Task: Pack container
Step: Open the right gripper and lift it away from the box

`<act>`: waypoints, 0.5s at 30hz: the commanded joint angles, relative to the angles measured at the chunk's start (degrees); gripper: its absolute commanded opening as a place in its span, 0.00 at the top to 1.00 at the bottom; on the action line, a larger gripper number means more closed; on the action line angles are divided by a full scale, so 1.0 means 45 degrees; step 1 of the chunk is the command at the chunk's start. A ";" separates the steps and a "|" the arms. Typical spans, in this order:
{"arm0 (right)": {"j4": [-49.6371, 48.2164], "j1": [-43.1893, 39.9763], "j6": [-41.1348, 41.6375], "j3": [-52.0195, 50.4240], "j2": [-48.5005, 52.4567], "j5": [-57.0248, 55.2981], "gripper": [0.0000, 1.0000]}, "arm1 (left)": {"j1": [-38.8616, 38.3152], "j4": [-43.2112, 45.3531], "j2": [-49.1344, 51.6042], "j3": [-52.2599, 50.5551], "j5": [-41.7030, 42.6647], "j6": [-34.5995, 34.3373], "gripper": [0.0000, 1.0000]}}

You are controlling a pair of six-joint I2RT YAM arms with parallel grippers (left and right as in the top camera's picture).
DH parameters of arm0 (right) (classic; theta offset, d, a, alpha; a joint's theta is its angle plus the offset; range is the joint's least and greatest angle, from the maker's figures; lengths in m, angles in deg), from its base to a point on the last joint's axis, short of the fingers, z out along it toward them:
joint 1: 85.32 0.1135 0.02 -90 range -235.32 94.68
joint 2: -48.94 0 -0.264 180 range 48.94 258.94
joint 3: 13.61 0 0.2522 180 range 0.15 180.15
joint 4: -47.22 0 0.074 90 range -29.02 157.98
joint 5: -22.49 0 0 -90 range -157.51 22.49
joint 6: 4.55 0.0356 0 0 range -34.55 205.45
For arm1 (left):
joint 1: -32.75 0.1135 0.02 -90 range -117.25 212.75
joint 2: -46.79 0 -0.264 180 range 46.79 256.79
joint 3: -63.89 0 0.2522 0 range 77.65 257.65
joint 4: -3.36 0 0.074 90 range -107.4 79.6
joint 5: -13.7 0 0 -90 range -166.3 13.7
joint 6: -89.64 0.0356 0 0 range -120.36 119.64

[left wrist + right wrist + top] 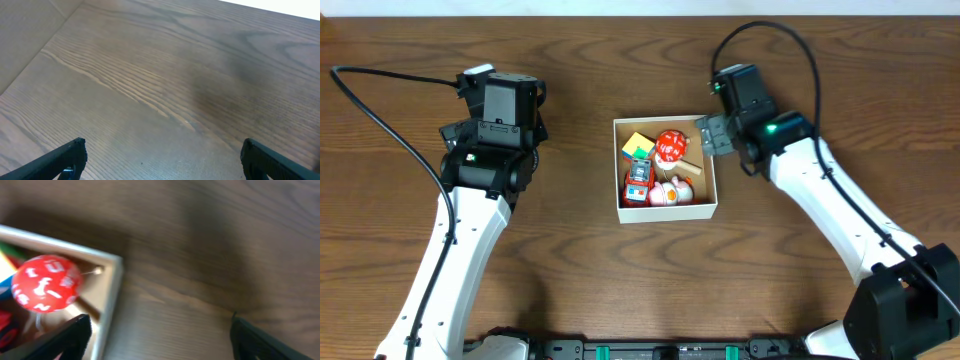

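Wood-grain table (570,60) all round, and the container (667,212) sits dead centre with a red ball (670,146) and a toy car (638,182) inside. The right gripper (712,135) hangs at its 2 o'clock corner, jaws spread, holding nothing. The left gripper (162,155) is out at 9 o'clock, jaws wide apart too.

You've got a box (666,211) with white walls and brown inside. In your view: ball (670,146) red with white markings, block (638,146) yellow and green, car (638,180) red with blue, toy (672,192) pink and white. The table (580,260) is dark brown wood grain, the arms (840,215) white with black joints.
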 commanded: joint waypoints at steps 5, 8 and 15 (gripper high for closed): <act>0.0160 -0.0690 0.0335 0.0063 0.0092 -0.0291 0.01 | 0.0053 0.0019 -0.0117 0.0131 -0.0238 -0.0160 0.02; 0.0165 -0.0719 0.0335 0.0063 0.0092 -0.0296 0.01 | 0.0053 0.0019 -0.0117 0.0131 -0.0243 -0.0160 0.02; 0.0170 -0.0714 0.0335 0.0063 0.0092 -0.0291 0.01 | 0.0053 0.0019 -0.0117 0.0131 -0.0243 -0.0160 0.02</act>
